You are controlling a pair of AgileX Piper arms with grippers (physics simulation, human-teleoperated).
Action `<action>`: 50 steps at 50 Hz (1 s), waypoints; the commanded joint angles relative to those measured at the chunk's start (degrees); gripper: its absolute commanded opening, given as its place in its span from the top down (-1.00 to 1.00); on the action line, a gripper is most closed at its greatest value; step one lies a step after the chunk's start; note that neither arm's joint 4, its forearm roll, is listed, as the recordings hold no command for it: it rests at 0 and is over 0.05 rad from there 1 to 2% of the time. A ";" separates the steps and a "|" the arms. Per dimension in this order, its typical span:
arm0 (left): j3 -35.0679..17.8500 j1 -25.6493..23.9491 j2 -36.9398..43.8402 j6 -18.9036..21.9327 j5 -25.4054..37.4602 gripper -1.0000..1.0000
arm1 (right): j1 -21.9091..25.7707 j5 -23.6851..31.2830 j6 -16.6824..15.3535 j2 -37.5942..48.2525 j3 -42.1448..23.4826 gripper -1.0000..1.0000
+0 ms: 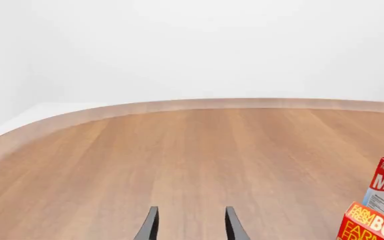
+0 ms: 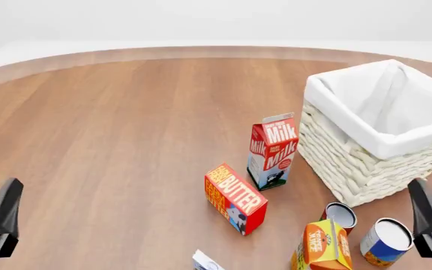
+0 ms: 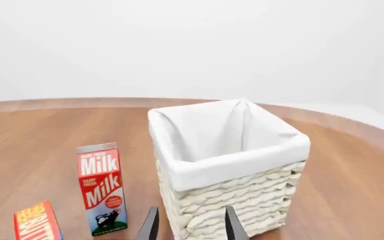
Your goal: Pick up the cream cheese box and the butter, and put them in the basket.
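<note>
- While both arms sit low at the near edge of the surface [image 2: 111, 140], nothing is held: the left gripper [image 1: 190, 225] shows its fingers apart over bare wood, and the right gripper [image 3: 190, 225] shows its fingers apart too, pointing at the wicker wall of the basket [image 3: 245, 200].
- Lying on its side, the butter [image 2: 235, 198] rests just nearer than the milk carton [image 2: 272, 152] and well apart from the basket's woven front.
- Only a white corner of what is likely the cream cheese box [image 2: 205, 262] shows at the near edge, nearer than the butter; most of it is cut off, so its pose cannot be told.
- Beside the basket's near corner stand a juice carton [image 2: 323, 246] and two cans, a blue-and-white can [image 2: 385, 242] and a smaller one [image 2: 339, 217].
- Risks, as I judge them:
  - The milk carton stands tall and close to the butter; a careless approach could tip it.
  - The right arm's path to either target passes the cans and juice carton, which could be knocked over or sent rolling.
  - The butter lies at an angle, so a misaligned grip may pinch a corner and slip.
  - The basket's rim is high; a low carry could strike it.
</note>
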 commanded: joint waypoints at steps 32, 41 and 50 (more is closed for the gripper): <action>-0.15 0.00 0.26 0.00 -0.07 -1.00 | 17.20 8.11 4.20 27.61 -24.65 -1.00; -0.15 0.00 0.26 0.00 -0.07 -1.00 | 23.19 17.24 3.57 32.82 -36.36 -1.00; -0.15 0.00 0.26 0.00 -0.07 -1.00 | 28.76 19.76 5.04 44.54 -43.65 -1.00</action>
